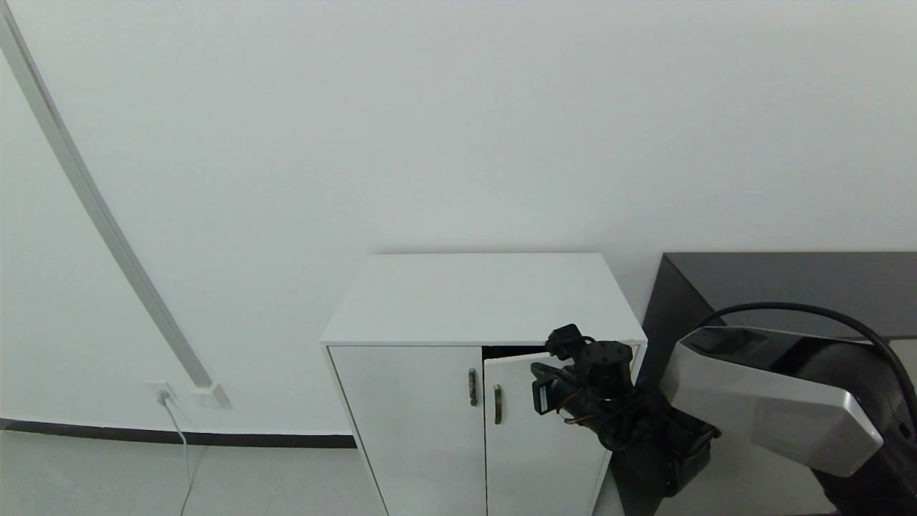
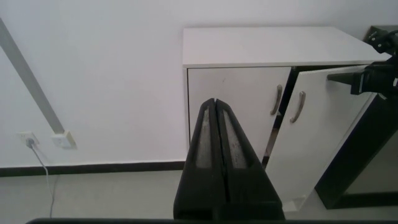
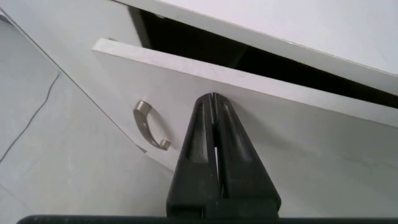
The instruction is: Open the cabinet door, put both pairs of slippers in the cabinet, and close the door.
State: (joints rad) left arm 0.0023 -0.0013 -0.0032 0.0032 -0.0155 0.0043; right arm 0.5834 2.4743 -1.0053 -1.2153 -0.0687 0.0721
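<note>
The white cabinet (image 1: pixel 473 301) stands against the wall with two doors. Its left door (image 1: pixel 408 423) is closed. The right door (image 1: pixel 544 451) stands slightly ajar, with a dark gap along its top edge (image 3: pixel 249 62). Each door has a metal handle (image 1: pixel 497 403) near the middle seam. My right gripper (image 3: pixel 214 98) is shut, empty, with its tips close to the front of the right door (image 3: pixel 298 137), beside that door's handle (image 3: pixel 149 124) and just under the door's top edge. My left gripper (image 2: pixel 215 102) is shut, empty, held back in front of the cabinet (image 2: pixel 267 43).
A dark desk (image 1: pixel 788 279) stands right beside the cabinet. A wall socket with a plugged cable (image 1: pixel 163 393) and a slanted cable duct (image 1: pixel 93 201) are on the wall to the left. Bare grey floor (image 1: pixel 143 473) lies left of the cabinet.
</note>
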